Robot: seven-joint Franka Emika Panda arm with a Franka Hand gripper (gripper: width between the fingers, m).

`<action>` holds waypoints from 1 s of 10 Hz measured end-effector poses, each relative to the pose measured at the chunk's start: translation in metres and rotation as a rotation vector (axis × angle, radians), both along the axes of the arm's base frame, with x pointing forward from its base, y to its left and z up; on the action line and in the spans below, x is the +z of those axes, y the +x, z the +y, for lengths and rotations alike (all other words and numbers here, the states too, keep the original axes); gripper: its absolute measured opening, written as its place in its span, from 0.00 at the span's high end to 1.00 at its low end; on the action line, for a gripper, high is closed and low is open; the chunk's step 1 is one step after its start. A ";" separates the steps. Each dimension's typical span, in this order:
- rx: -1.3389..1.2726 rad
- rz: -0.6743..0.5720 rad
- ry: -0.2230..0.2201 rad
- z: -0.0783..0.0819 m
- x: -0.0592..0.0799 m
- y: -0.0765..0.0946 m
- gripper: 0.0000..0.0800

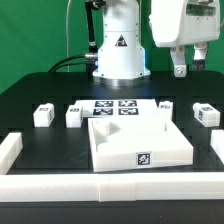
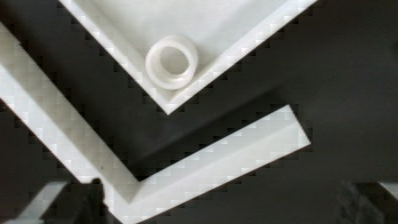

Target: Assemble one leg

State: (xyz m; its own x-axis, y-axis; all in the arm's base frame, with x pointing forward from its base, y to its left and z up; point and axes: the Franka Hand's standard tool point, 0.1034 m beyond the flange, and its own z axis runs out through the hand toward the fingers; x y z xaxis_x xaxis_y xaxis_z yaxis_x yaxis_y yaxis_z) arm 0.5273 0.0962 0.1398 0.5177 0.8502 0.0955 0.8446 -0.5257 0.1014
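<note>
Several legs lie on the black table: two small white blocks (image 1: 43, 115) (image 1: 74, 116) at the exterior view's left and two more (image 1: 166, 106) (image 1: 205, 113) at its right. The large white square panel (image 1: 140, 142) lies in the middle. My gripper (image 1: 188, 66) hangs high above the right side, open and empty, well above the rightmost leg. In the wrist view my gripper (image 2: 214, 208) shows only as dark fingertips (image 2: 54, 203) at the frame's edge. That view holds a panel corner with a round socket (image 2: 173, 58). No leg shows in it.
The marker board (image 1: 114, 108) lies behind the panel, in front of the robot base (image 1: 120, 55). Long white bars border the table at the left (image 1: 10, 150), right (image 1: 217, 146) and front (image 1: 110, 186). A bar corner (image 2: 196, 160) shows in the wrist view.
</note>
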 end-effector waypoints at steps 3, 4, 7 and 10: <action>0.006 0.000 -0.001 0.000 0.000 0.000 0.19; 0.005 0.000 -0.001 0.000 0.000 0.000 0.19; 0.034 0.002 -0.007 -0.002 -0.002 -0.001 0.19; 0.388 0.042 -0.089 -0.019 -0.029 -0.033 0.19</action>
State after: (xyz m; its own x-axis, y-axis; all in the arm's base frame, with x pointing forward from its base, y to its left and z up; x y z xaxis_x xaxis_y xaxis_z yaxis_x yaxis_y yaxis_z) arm 0.4944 0.0767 0.1103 0.1580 0.9874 -0.0018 0.9832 -0.1571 0.0930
